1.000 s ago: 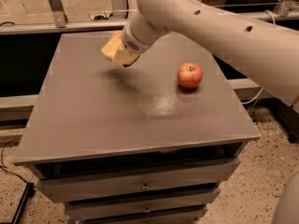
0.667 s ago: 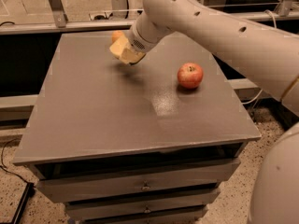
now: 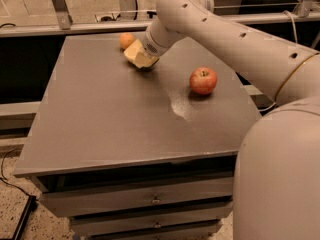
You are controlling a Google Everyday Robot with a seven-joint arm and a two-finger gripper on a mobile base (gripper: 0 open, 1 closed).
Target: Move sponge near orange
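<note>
The orange (image 3: pixel 126 40) is a small round fruit at the far edge of the grey table top (image 3: pixel 110 119). The pale yellow sponge (image 3: pixel 136 54) is held tilted just right of and in front of the orange, low over the table. My gripper (image 3: pixel 143 57) is at the end of the white arm that reaches in from the right, and it is shut on the sponge. The sponge hides most of the fingers.
A red apple (image 3: pixel 203 80) sits on the right part of the table. The table has drawers (image 3: pixel 150 200) below its front edge. A metal rail (image 3: pixel 75 26) runs behind the table. The robot's white body (image 3: pixel 280 184) fills the lower right.
The gripper has carried the sponge farther back and to the right, toward the table's far edge, and the orange has come into sight beside it.
</note>
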